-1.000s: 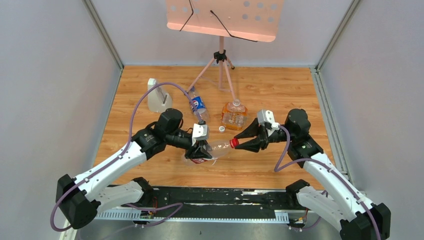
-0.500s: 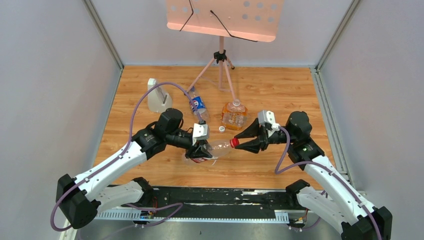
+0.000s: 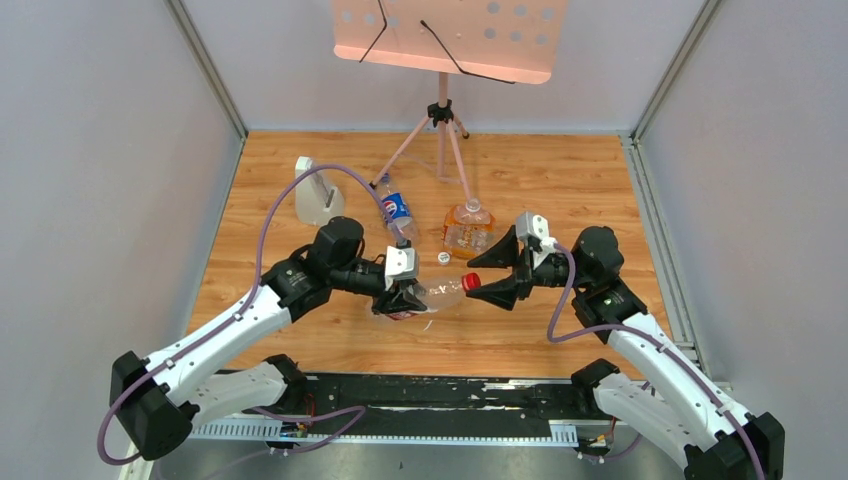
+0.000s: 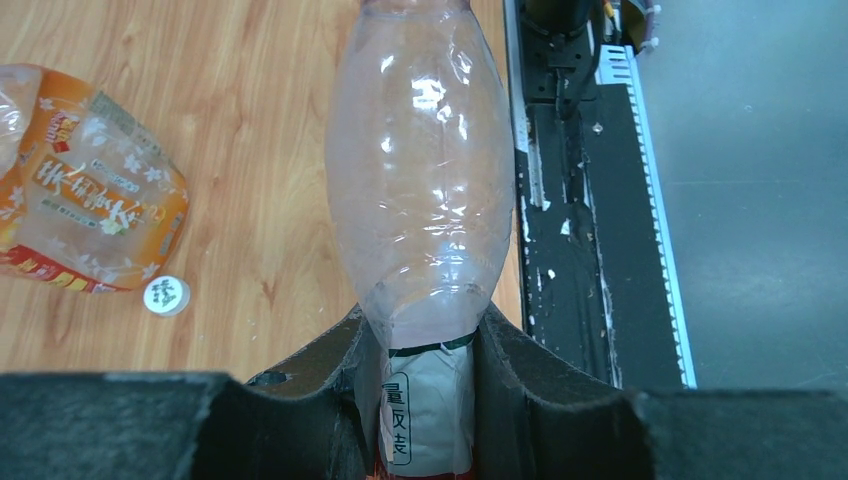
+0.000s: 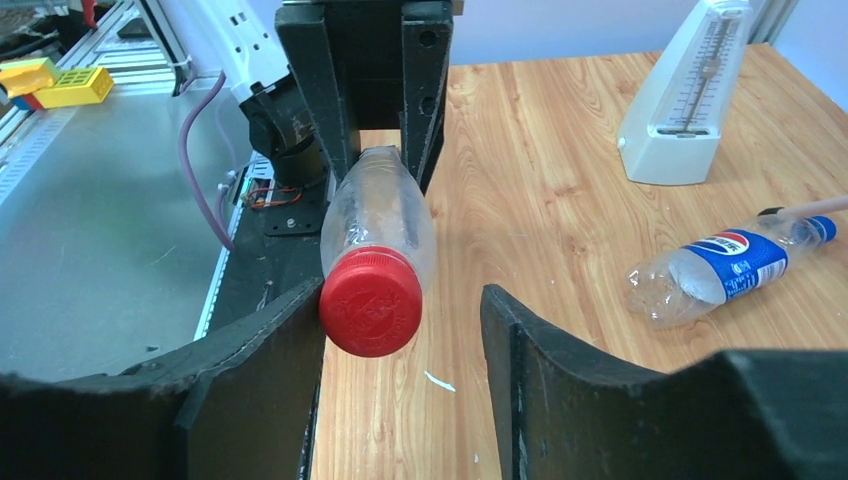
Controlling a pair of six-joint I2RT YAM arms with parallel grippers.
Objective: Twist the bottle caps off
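Note:
A clear bottle (image 3: 440, 293) with a red-white-green label is held level above the table, and my left gripper (image 3: 403, 298) is shut on its labelled lower part (image 4: 420, 400). Its red cap (image 5: 371, 302) points at my right gripper (image 5: 400, 310), which is open. The cap sits between the fingers, close against the left finger (image 5: 270, 370), with a gap to the other. The Pepsi bottle (image 3: 396, 212) lies on the table with its blue cap (image 5: 822, 228) on. The squat orange bottle (image 3: 468, 230) is beside a loose white cap (image 3: 443, 258).
A pale grey metronome (image 3: 317, 192) stands at the back left. A pink music stand (image 3: 441, 110) has its tripod legs behind the bottles. Metal rails and the black base strip (image 4: 575, 230) run along the near table edge.
My right gripper has opened off the red cap and stayed about where it was. The left gripper keeps its hold on the bottle, which has barely moved.

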